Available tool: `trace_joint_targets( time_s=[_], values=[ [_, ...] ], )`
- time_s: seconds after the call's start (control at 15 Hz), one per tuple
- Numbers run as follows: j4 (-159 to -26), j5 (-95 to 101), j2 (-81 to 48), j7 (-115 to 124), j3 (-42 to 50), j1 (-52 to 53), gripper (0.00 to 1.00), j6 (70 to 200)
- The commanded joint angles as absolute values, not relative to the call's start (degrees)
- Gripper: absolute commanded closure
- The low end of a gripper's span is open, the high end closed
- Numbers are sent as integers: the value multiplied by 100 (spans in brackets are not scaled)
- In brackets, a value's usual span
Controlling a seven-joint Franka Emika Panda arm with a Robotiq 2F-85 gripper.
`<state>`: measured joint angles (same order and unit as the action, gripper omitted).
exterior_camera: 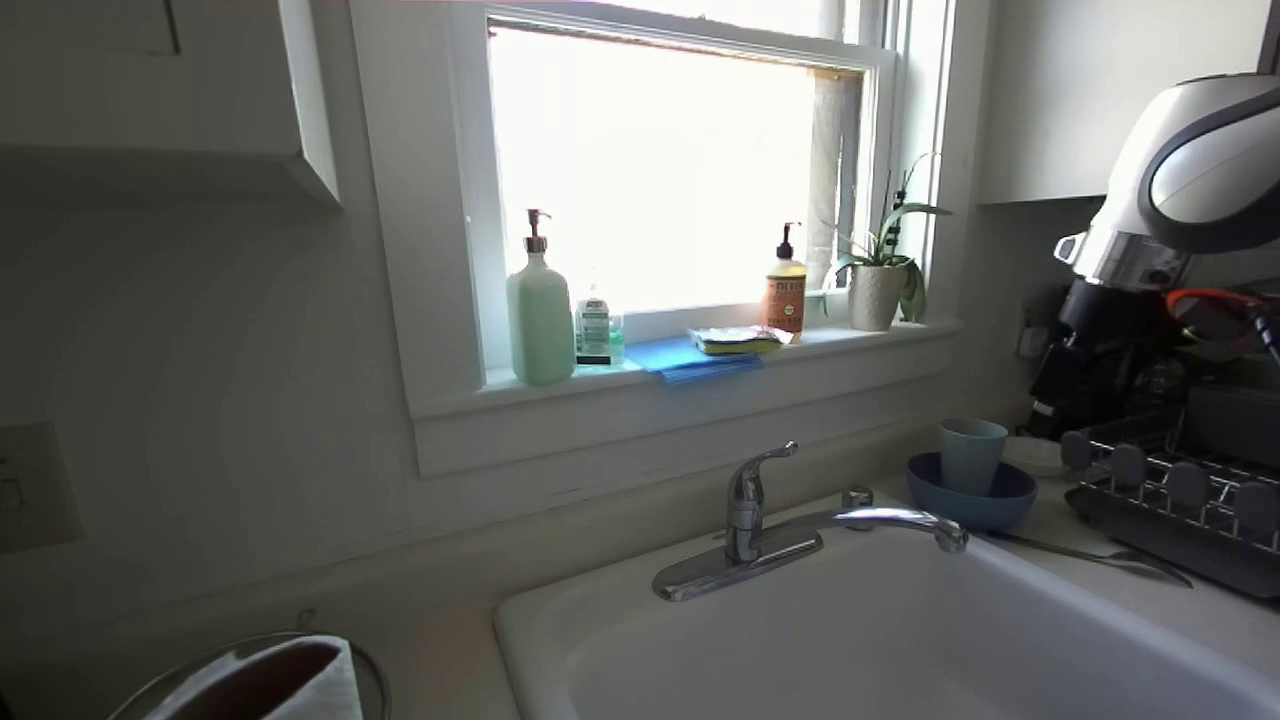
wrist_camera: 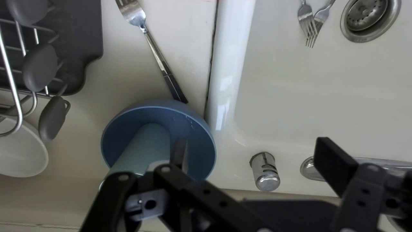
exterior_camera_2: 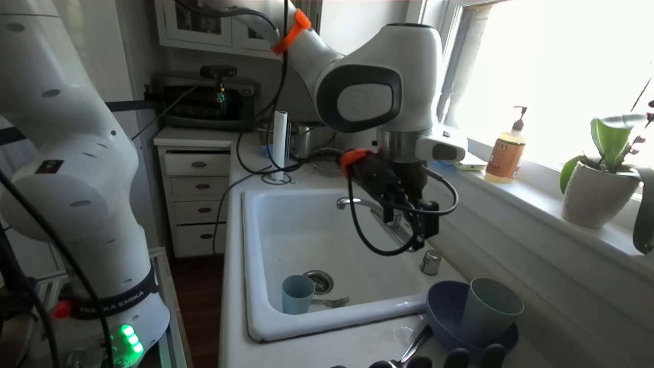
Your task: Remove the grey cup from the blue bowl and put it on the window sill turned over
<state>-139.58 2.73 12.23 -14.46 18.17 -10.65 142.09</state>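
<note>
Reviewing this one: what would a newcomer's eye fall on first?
Probably the glaring window above the sink, washed out to white. Next, the big white robot arm looming over the counter with its tool open, then the grey cup inside the blue bowl beside the sink.

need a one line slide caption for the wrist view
Claw open, the cup not yet taken from the bowl by the sink.

The tapered pale grey-blue plastic cup (exterior_camera: 970, 460) looks smooth and matt; the curved silver metal faucet (exterior_camera: 745, 528), glossy.
</note>
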Motion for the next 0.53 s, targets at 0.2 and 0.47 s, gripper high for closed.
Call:
trace_joint_targets(
  time_s=[0.2, 0.47],
  values=[
    [-13734, 143, 983, -1193, 1720, -1175, 0, 14232],
    [-12893, -558, 283, -730, 1852, -1244, 0, 14238]
  ],
)
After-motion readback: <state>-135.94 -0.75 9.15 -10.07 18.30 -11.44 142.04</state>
